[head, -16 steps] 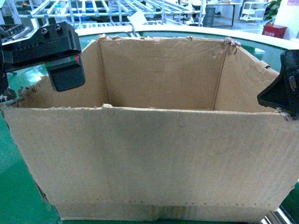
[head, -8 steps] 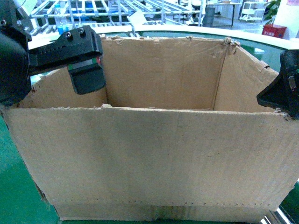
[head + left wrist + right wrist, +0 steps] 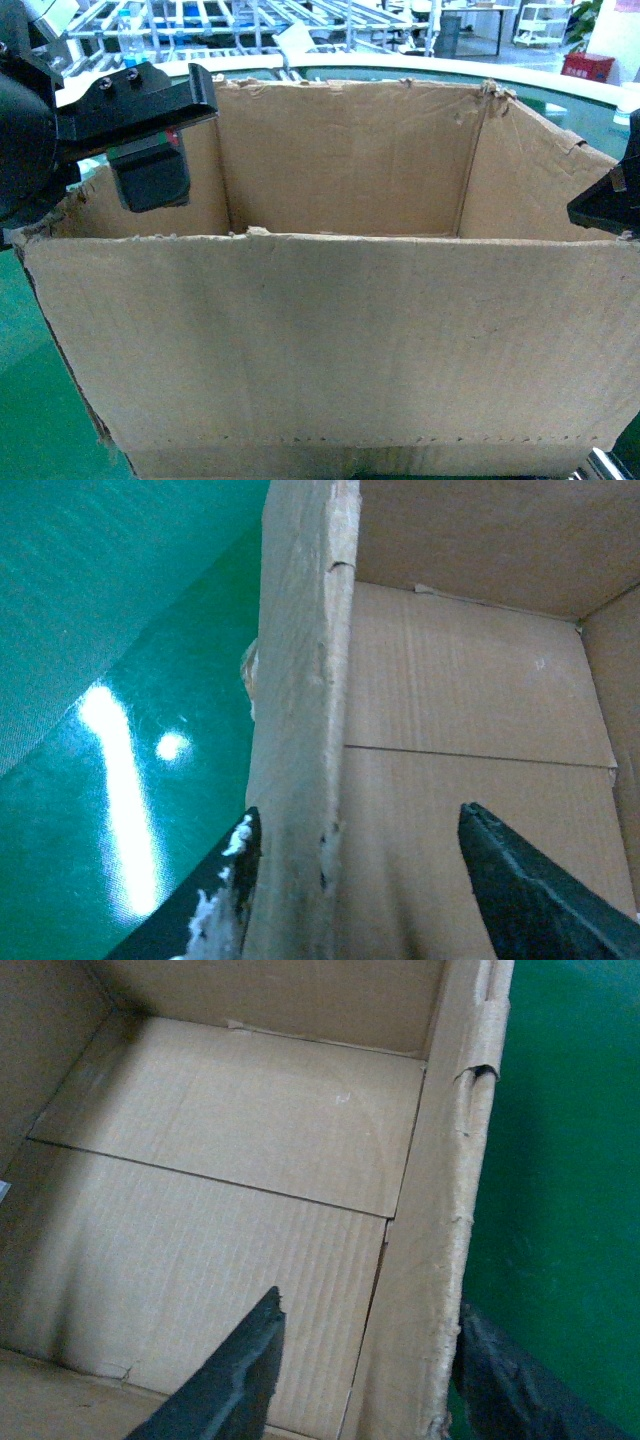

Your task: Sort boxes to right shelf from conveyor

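Beyond the belt's far rim, metal roller racks (image 3: 300, 20) are seen. A red crate (image 3: 588, 66) is set near the top right corner, beside a dark bin (image 3: 447, 35).

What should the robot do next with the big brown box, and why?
Probably squeeze both grippers shut on the box walls. The left gripper has one finger outside and one inside the left wall of the carton, with a gap on the inside. The right gripper straddles the right wall the same way. The carton sits on the green belt, so it needs a firm pinch before lifting.
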